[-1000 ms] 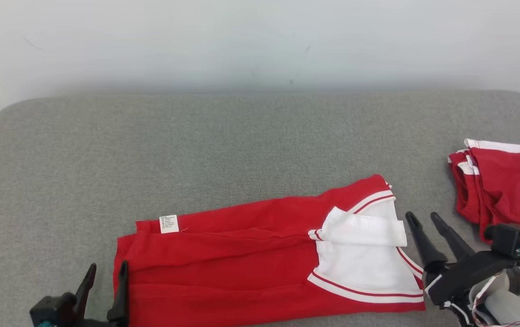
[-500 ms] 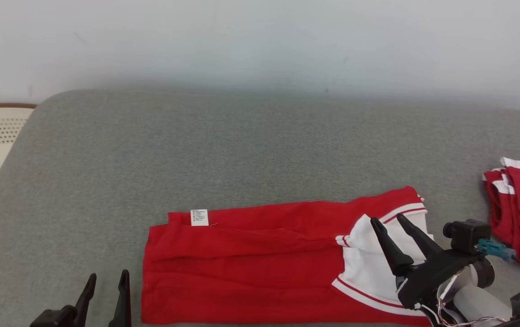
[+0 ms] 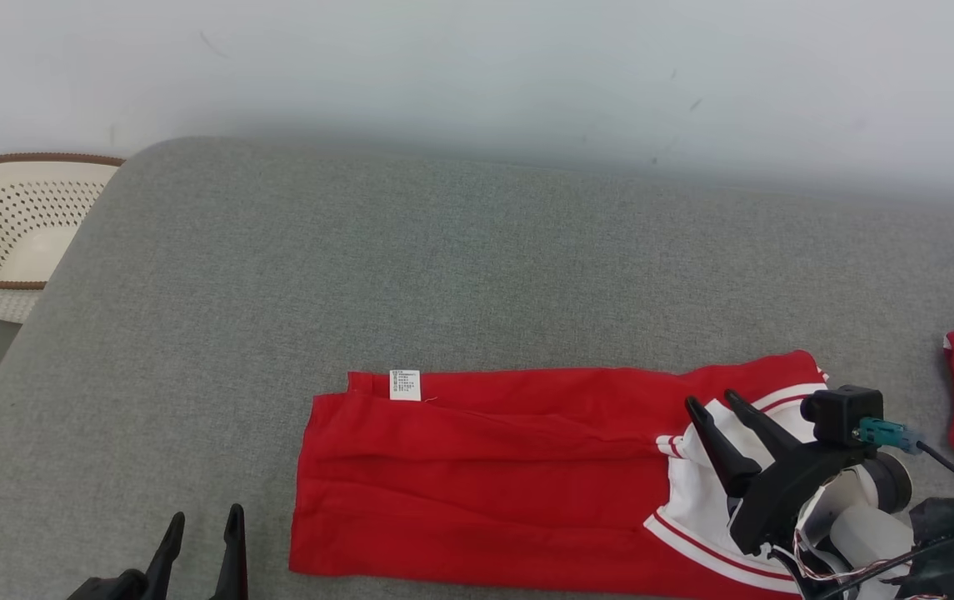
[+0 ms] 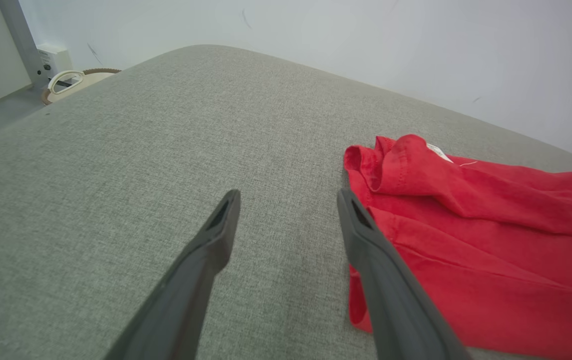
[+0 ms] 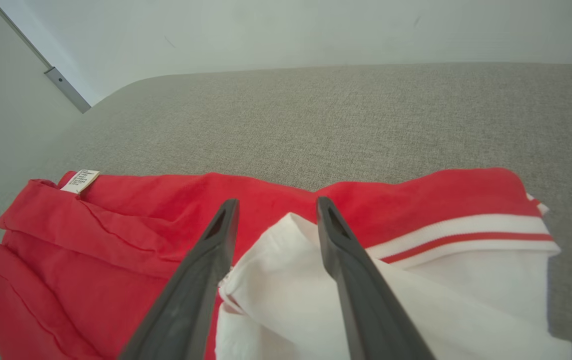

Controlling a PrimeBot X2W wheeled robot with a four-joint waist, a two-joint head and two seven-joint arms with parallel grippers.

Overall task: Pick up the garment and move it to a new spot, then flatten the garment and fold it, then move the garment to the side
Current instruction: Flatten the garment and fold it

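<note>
The right tool hangs released, fingers apart astride the white sleeve of the folded red-and-white shirt, which lies on the grey cushion. The left tool gapes empty just beside its red end.

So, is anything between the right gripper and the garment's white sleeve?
Nothing visible is in the way. The right gripper is right at the garment, its jaws open to either side of the white sleeve, with no other item between them.
</note>
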